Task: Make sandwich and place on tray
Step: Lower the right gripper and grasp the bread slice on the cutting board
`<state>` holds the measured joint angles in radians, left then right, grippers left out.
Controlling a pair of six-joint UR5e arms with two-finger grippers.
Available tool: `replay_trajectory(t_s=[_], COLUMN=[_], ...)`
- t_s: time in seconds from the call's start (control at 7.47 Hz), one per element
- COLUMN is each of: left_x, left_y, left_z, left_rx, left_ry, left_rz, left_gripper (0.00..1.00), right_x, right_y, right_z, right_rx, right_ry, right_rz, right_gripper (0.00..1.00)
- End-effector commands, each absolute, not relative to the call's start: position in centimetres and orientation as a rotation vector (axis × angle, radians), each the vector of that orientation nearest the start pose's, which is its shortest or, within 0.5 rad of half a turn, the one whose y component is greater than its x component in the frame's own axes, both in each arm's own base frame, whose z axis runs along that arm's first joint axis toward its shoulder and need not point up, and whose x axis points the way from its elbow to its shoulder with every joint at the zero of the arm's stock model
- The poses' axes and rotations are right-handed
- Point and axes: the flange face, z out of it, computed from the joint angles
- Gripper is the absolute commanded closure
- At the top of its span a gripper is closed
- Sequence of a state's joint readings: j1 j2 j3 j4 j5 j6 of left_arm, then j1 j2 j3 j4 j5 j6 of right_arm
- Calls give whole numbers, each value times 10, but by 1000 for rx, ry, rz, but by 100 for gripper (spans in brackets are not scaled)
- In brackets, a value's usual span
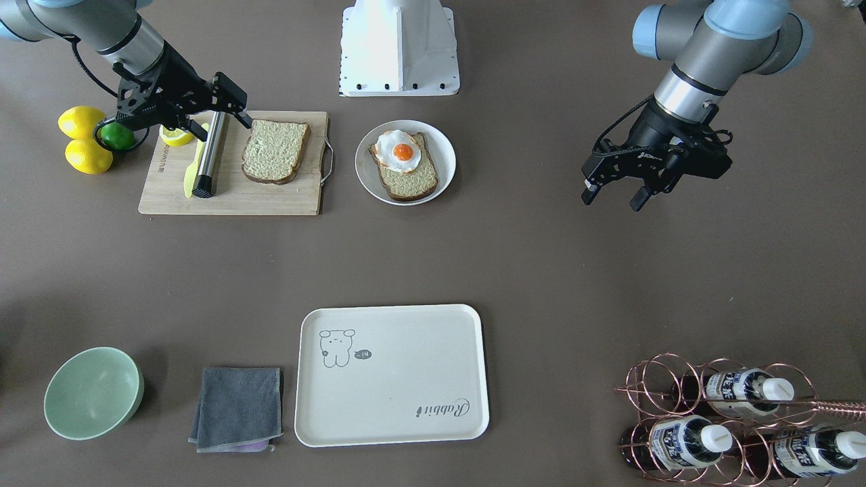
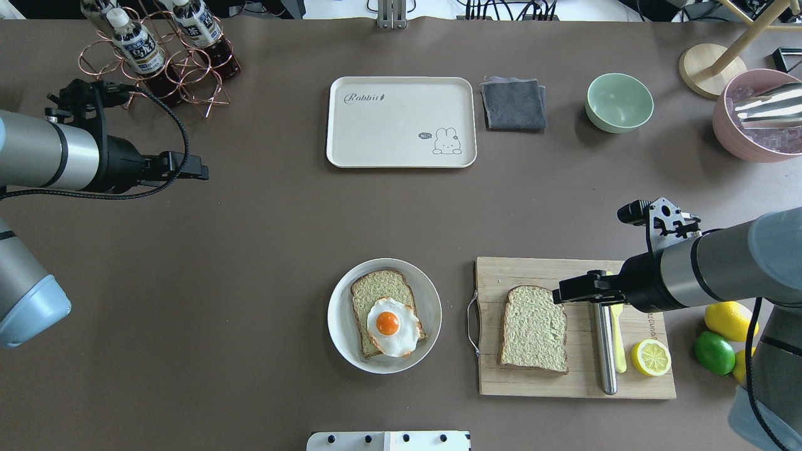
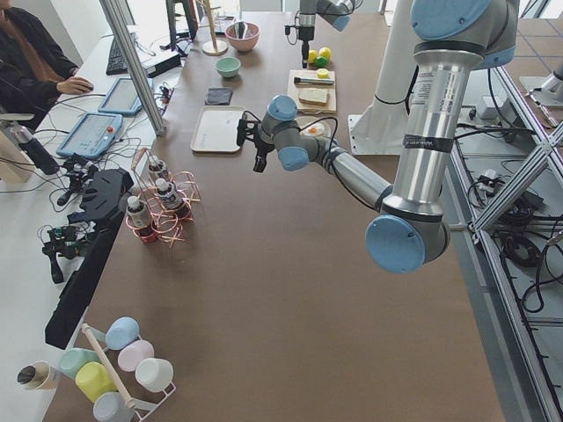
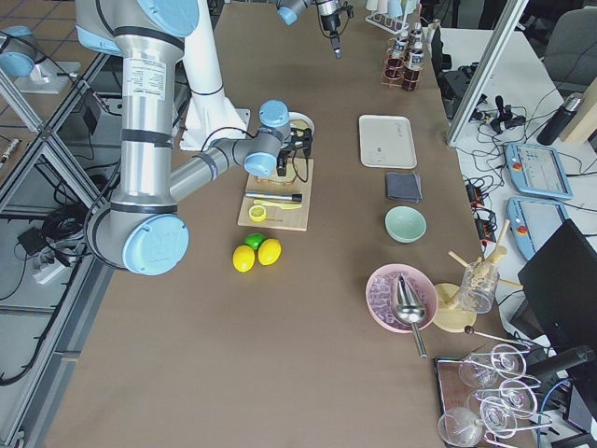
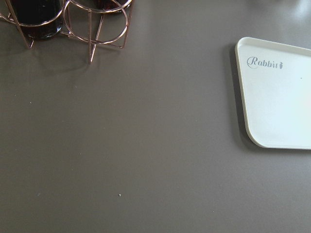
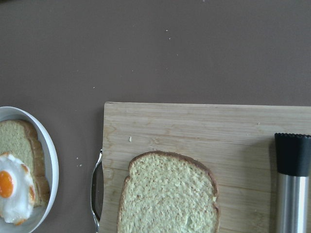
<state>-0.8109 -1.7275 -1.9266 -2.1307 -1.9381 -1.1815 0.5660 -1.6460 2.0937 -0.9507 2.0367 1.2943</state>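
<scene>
Two of the sandwich's three parts are already together: one slice (image 2: 374, 293) lies on the plate (image 2: 333, 326) with the egg (image 2: 391, 326) on top, near the table's middle. To its right, well apart, the other slice (image 2: 534, 329) lies flat on the board (image 2: 539, 383), so the stack has no top yet. The tray (image 2: 388, 131), across the table from the plate, holds nothing. I judge that about a third of the task is done. What is left is to cover the egg with the board slice and carry the whole to the tray. The left gripper (image 1: 612, 199) hangs over bare table near the bottle rack (image 2: 156, 69), far from any food, its arm reaching out level and its jaws apart and empty. The right gripper (image 1: 223, 127) hovers over the board by the top end of the steel handle (image 2: 604, 351), close beside the other slice, jaws apart around nothing.
</scene>
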Motion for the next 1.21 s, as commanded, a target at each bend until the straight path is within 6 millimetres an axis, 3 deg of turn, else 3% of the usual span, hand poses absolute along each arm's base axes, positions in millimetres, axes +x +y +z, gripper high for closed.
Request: replay_trajectory(t_s=[0.0, 0.27, 0.67, 0.8, 0.94, 1.07], left_x=[300, 303, 307, 307, 307, 307], left_y=[-457, -455, -454, -454, -454, -454], left_z=[348, 348, 349, 349, 349, 349], left_rx=[324, 321, 325, 326, 326, 325], left_ry=[1060, 1059, 1054, 1055, 1055, 1054], left_rz=[-180, -176, -175, -174, -174, -175], left_gripper=[2, 2, 2, 2, 2, 2], right_x=[-369, -385, -394, -397, -400, -402], right_y=[-284, -286, -279, -275, -271, -270], right_z=[385, 419, 426, 425, 425, 425], right_rx=[68, 84, 88, 84, 89, 89], right_ry=[-1091, -1117, -1128, -1129, -1126, -1126], right_rz=[-14, -24, -10, -9, -7, -12], right_gripper=[0, 0, 1, 7, 30, 42])
